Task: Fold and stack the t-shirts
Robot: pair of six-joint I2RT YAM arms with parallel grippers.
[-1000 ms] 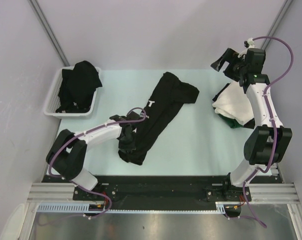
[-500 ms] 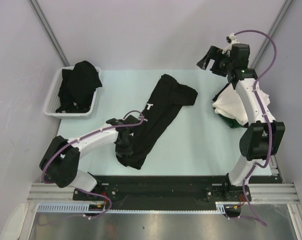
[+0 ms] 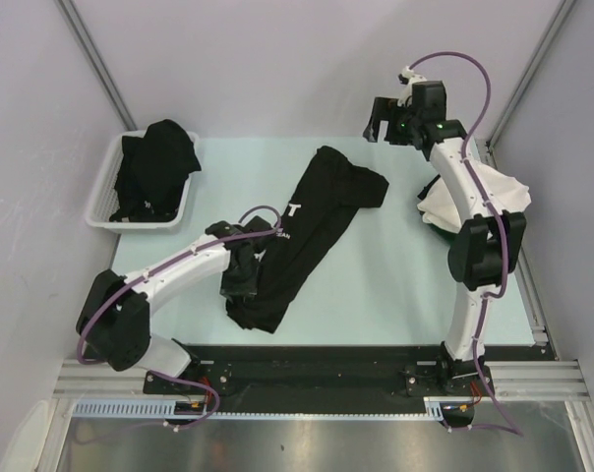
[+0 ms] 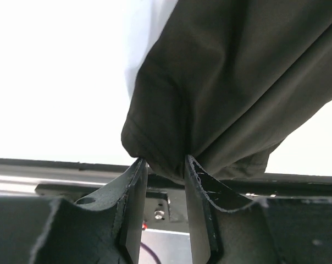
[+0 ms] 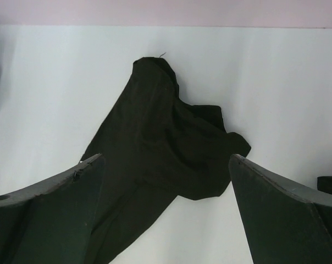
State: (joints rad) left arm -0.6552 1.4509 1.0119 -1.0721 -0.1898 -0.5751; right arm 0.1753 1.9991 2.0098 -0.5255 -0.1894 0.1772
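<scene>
A black t-shirt with white lettering lies stretched out in a long bunched strip across the middle of the table. My left gripper is at its near end and is part open around a fold of the black fabric, which fills the gap between the fingers. My right gripper is open and empty, high above the table's far edge; its wrist view looks down on the shirt's far end. Folded white and dark green shirts lie at the right.
A white slotted basket at the far left holds more black shirts. The grey walls and frame posts close in the table at the back and sides. The black base rail runs along the near edge.
My right arm has swung left from over the white shirt stack toward the table's far middle. My left gripper has shifted slightly left and away along the shirt's near end.
</scene>
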